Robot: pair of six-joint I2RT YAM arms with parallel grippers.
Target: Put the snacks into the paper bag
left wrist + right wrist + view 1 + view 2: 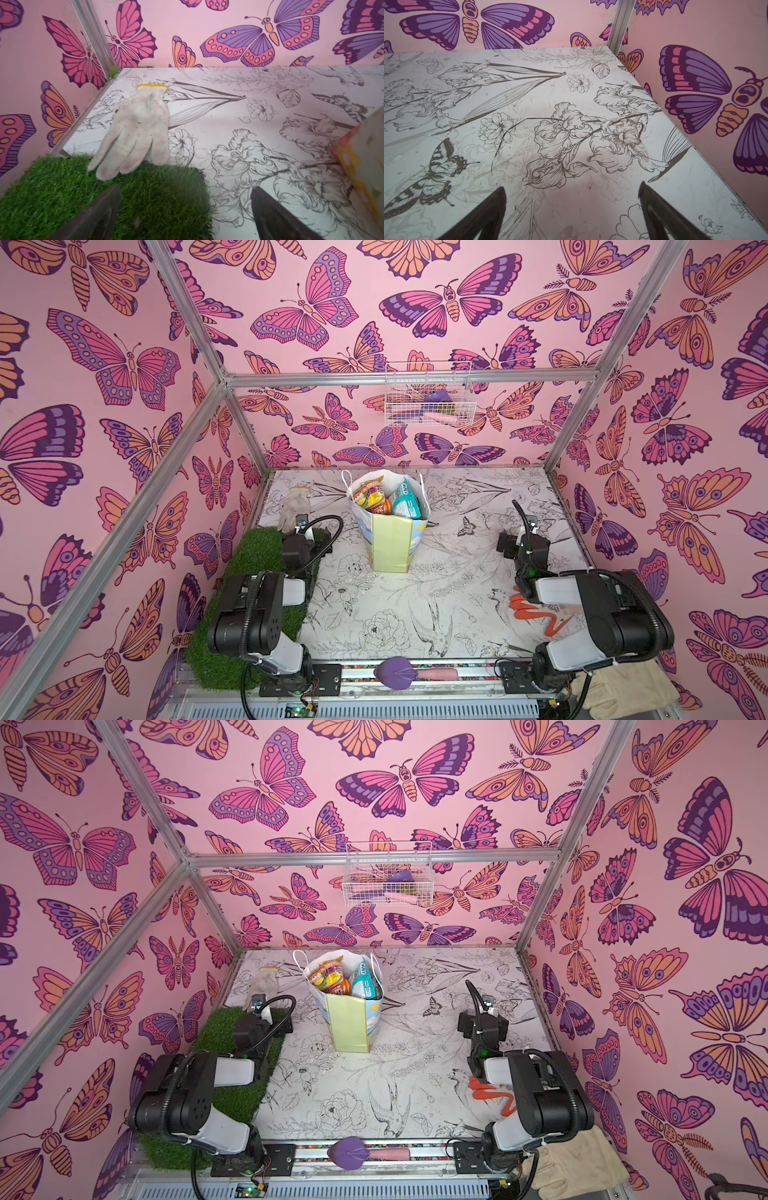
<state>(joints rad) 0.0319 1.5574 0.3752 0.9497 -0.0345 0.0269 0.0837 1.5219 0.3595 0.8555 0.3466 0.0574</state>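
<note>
Snacks (384,497) sit inside the paper bag (390,549) and crowd its open mouth. A busy orange-and-yellow packet is on the 9 o'clock side, a teal packet leans at the 3 o'clock side, and a small orange one is wedged low between them. I see the bag upright in both top views. It is white inside, with its pale yellow-green side panel toward me, light blue print on the faces either side, and white cord handles at the rim. It stands toward 12 o'clock from the middle of the surface (415,614), a little to the 9 o'clock side.

Open room lies all round the bag's foot. My left tool (185,188) is spread wide with nothing between its fingers. It straddles the edge of a green grass mat (249,572) at 9 o'clock of the bag. A grey-white glove (135,133) lies just beyond it near the wall, its fingertips draped onto the mat. My right tool (572,185) is equally wide and empty, over bare surface at 3 o'clock, well apart from the bag. An orange-and-grey glove (536,612) lies partly under the right arm (602,605) toward 5 o'clock.

The surface is white with black line drawings of flowers, birds and butterflies, scuffed in places. Pink butterfly walls (332,323) close three sides, with aluminium posts (582,406) in the corners. A white wire basket (428,400) hangs on the 12 o'clock wall.
</note>
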